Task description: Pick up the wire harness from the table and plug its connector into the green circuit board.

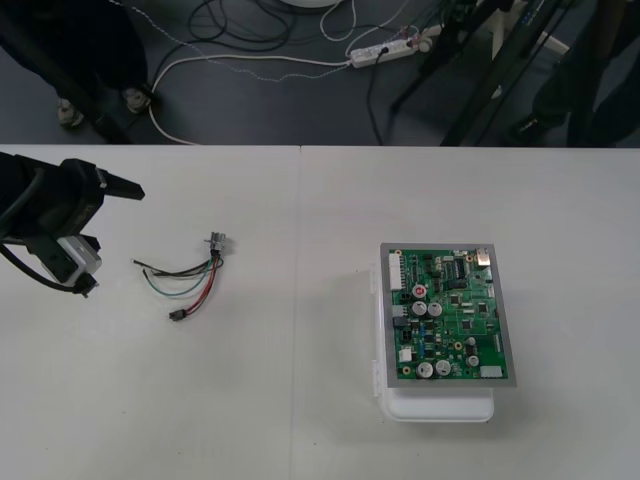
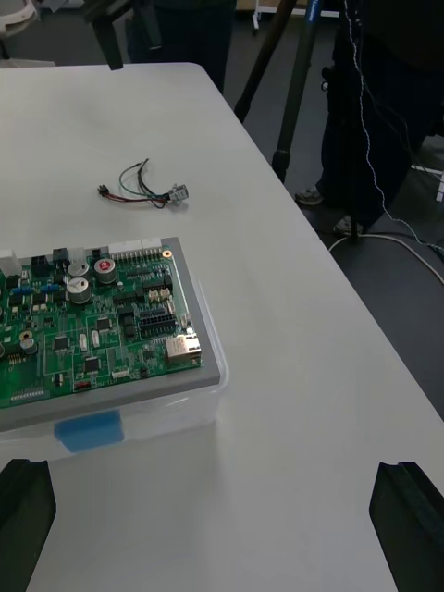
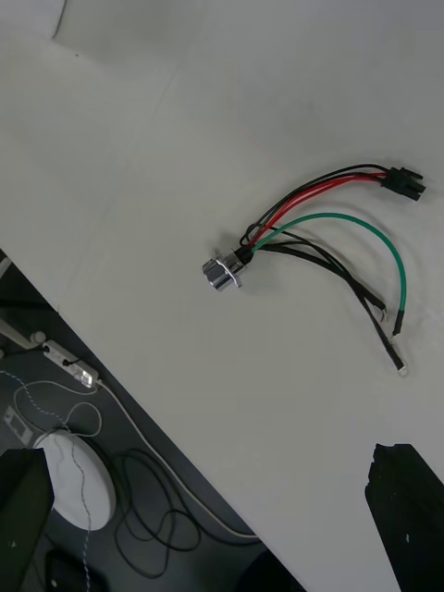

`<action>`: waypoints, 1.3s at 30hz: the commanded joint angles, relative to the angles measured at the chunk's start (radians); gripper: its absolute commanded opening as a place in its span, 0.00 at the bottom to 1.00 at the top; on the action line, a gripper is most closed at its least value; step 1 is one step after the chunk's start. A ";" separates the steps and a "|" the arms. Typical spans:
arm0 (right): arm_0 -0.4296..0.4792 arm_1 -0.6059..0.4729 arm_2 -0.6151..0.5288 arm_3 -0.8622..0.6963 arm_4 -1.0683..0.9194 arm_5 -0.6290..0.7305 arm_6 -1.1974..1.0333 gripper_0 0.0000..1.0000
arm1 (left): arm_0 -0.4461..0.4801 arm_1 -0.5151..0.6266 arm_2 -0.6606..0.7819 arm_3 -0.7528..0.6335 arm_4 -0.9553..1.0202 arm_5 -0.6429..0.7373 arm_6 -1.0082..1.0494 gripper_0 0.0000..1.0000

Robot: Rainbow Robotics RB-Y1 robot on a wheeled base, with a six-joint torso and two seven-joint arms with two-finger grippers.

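Observation:
The wire harness (image 1: 190, 275) lies loose on the table left of centre, with red, black and green wires. Its round metal socket (image 1: 217, 243) is at the far end and its small black plug (image 1: 177, 315) at the near end. My left gripper (image 1: 108, 235) hovers open just left of the harness. In the left wrist view the socket (image 3: 222, 271) and plug (image 3: 405, 180) lie ahead of the spread fingers (image 3: 407, 518). The green circuit board (image 1: 450, 315) sits on its white base (image 1: 440, 405) to the right. My right gripper (image 2: 213, 472) is open near the board (image 2: 92, 324), holding nothing.
The table's far edge runs along the top of the front view, with dark floor, a power strip (image 1: 385, 50) and cables beyond. A seam (image 1: 298, 300) in the tabletop runs between harness and board. Bare table surrounds both.

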 commanded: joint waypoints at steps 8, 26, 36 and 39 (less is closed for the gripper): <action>0.013 0.084 0.027 -0.062 -0.042 0.010 0.001 1.00 | -0.080 -0.005 -0.160 -0.081 -0.079 0.184 -0.394 1.00; 0.011 0.220 0.078 -0.151 -0.054 0.049 -0.042 1.00 | -0.196 -0.011 -0.410 0.067 -0.110 0.420 -0.782 1.00; 0.013 0.266 0.185 -0.154 -0.132 0.112 -0.051 1.00 | -0.206 -0.075 -0.426 0.152 -0.128 0.475 -0.973 1.00; 0.011 0.286 0.190 -0.161 -0.129 0.112 -0.051 1.00 | -0.207 -0.088 -0.426 0.169 -0.135 0.475 -1.008 1.00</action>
